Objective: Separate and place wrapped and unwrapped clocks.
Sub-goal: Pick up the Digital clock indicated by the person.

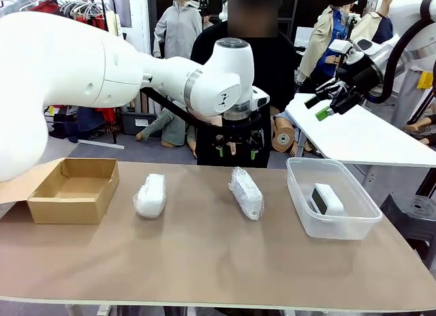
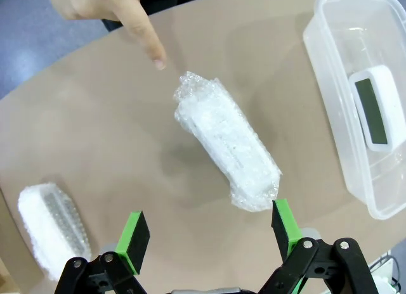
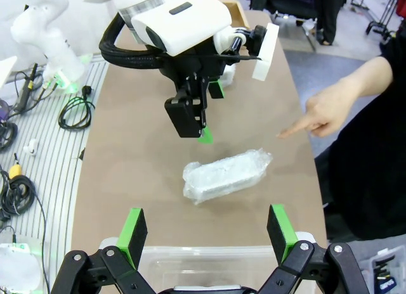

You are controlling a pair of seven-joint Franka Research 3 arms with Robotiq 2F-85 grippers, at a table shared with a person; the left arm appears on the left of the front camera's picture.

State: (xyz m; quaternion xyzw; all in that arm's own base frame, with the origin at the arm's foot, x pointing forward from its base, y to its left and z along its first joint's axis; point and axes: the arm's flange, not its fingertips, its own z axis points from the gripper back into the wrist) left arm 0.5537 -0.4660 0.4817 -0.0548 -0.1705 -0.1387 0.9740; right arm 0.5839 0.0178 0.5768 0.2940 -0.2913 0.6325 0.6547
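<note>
While the person's hand (image 2: 108, 12) points with one finger at the table (image 1: 204, 261) just beside the far end of the middle wrapped clock (image 1: 246, 192), the left gripper (image 1: 237, 152) hangs above this bundle with its green pads spread wide and nothing between them. From its wrist camera, the bundle lies diagonally below, with its near end close to one pad, so the jaws are not centred over it.

The second wrapped clock (image 1: 150, 195) lies further to the robot's left, well apart from the first one and near the open cardboard box (image 1: 68, 212), which looks empty. The unwrapped clock (image 1: 327, 199), white with a dark screen, is already inside the clear plastic bin (image 1: 340, 229) on the robot's right side. The right gripper (image 3: 206, 227) is raised high over that bin, also spread wide and holding nothing.

I judge that the bare clock is sorted and the step in hand is picking up the pointed-at bundle. The next move probably calls for shifting the left gripper over the bundle's middle, turning the wrist so the pads face its long sides, then going down and closing gently, because the crinkly wrap may slip or crush. The cardboard box seems the likely place for it.
</note>
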